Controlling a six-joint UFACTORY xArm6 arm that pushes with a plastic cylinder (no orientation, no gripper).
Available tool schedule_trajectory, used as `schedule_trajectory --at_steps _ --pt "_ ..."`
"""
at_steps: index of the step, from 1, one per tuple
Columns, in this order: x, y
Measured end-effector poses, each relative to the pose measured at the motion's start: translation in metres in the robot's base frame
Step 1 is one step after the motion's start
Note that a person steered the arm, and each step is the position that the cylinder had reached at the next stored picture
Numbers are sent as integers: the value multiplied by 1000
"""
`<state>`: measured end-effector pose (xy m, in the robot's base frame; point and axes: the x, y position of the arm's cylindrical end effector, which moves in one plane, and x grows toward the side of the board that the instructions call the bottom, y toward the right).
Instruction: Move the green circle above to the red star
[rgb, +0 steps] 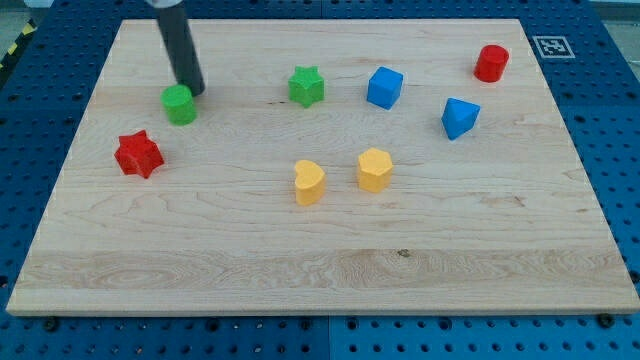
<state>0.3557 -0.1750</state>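
Observation:
The green circle (180, 104) is a small round green block at the board's upper left. The red star (138, 154) lies below it and a little to the view's left, apart from it. My tip (193, 91) is the lower end of a dark rod that comes down from the view's top. It stands right at the green circle's upper right edge, touching or nearly touching it.
A green star (307, 86), a blue cube (384, 87), a blue angular block (459, 117) and a red cylinder (491, 63) lie across the board's upper part. A yellow heart (310, 182) and a yellow hexagon (374, 169) sit mid-board. The wooden board (330, 270) rests on a blue pegboard table.

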Motion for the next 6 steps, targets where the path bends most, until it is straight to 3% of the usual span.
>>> schedule_trajectory --at_steps 2,3,4,6 --pt "0 18" --pt "25 45" --pt "53 25" --pt "56 -12"
